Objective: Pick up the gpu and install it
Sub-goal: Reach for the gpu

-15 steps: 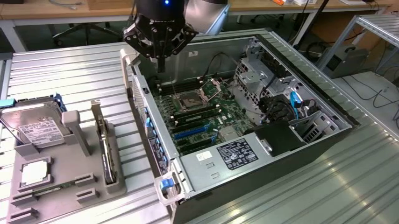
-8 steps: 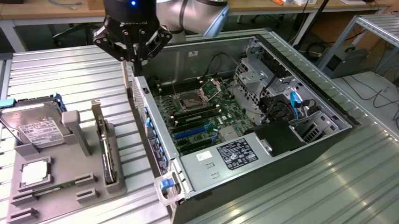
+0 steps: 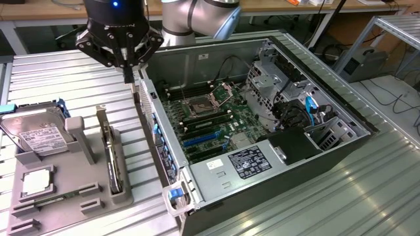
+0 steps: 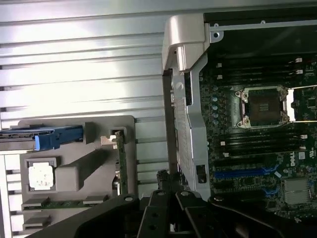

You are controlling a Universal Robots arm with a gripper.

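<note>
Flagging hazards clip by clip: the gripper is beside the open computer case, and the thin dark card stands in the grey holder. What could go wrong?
The gripper hangs close to the rear wall of the open black computer case; a descent could strike it. The thin dark gpu card stands on edge in a narrow slot of the grey plastic holder, so an off-centre grasp might tilt or jam it.

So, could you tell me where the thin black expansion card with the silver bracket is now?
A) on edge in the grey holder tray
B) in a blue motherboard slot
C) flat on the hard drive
A: the thin black expansion card with the silver bracket stands on edge in a slot of the grey plastic holder tray, and the blue motherboard slots are bare.
</note>
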